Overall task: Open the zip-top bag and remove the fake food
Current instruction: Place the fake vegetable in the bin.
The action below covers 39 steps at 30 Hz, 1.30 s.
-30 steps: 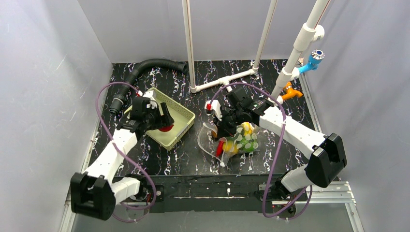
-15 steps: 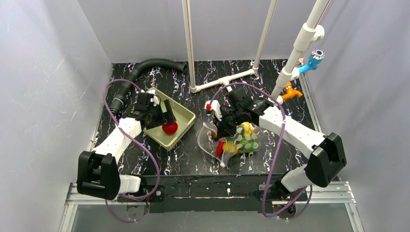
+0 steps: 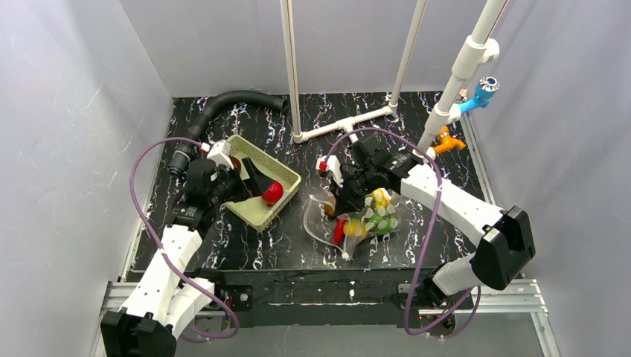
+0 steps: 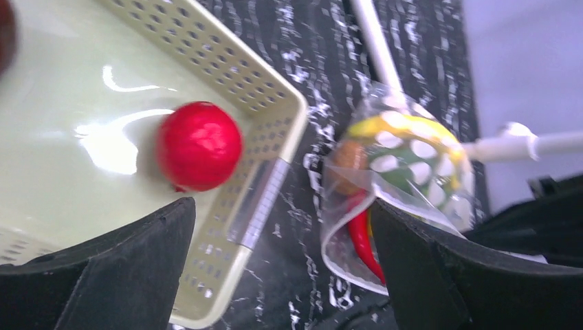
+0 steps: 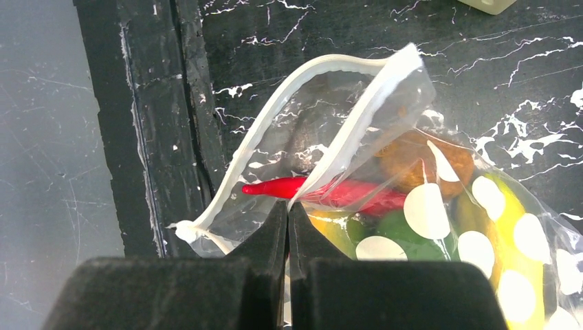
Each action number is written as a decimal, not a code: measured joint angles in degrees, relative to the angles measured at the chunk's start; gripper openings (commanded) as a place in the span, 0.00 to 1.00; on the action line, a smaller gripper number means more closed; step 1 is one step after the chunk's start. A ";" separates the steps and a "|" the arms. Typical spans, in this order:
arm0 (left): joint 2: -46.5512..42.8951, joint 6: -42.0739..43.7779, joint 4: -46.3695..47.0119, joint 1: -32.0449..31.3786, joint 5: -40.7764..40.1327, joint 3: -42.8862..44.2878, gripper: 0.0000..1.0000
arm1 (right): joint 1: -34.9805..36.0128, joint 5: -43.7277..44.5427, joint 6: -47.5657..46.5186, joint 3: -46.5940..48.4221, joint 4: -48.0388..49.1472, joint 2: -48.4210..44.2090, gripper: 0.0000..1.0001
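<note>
Clear dotted plastic = the zip-top bag (image 5: 385,103), lying on the black marbled surface (image 3: 245,245) right of centre, mouth gaping open.

Right hand (image 5: 289,206): fully closed, fingertips pinching one lip of the bag's zip edge. That lip is pulled up and away from the other one, which sits low against the surface.

Fake food inside the bag:
- red chili (image 5: 275,187) nearest the mouth, tip poking toward the opening
- brownish-orange piece (image 5: 412,161) just behind it
- green piece (image 5: 405,230) under the dots
- yellow banana (image 5: 509,234) toward the closed end

Left hand (image 4: 282,275): spread as wide as it goes, holding nothing. It hovers over the end of the pale green slotted basket (image 4: 261,75) that faces the bag.

Bright red round fruit (image 4: 199,146) lies on the basket floor, just beside the perforated wall on the bag side. Neither finger touches it. Dark red piece (image 4: 5,38) is at the far end of the basket, cut off by the wrist view's edge, so I can't tell its shape.

Basket sits left of the bag; they are near each other but apart, with a strip of bare surface between them.
</note>
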 measured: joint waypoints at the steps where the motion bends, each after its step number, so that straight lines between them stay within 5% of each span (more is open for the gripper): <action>1: -1.46 -0.63 0.90 0.02 2.05 -1.07 0.98 | 0.00 -0.15 -0.17 0.00 -0.15 -0.39 0.01; 15: -4.00 -14.49 16.50 -3.93 21.51 -11.82 0.98 | -0.55 -2.47 -4.72 1.73 -7.08 -1.84 0.01; 24: -5.07 -14.03 19.50 -16.20 19.34 -12.72 0.98 | -0.70 -3.91 -7.89 4.76 -11.10 0.90 0.01; 39: -10.45 -13.81 23.08 -26.67 11.52 -17.92 0.98 | -2.32 -5.03 -9.20 4.15 -11.67 -0.24 0.01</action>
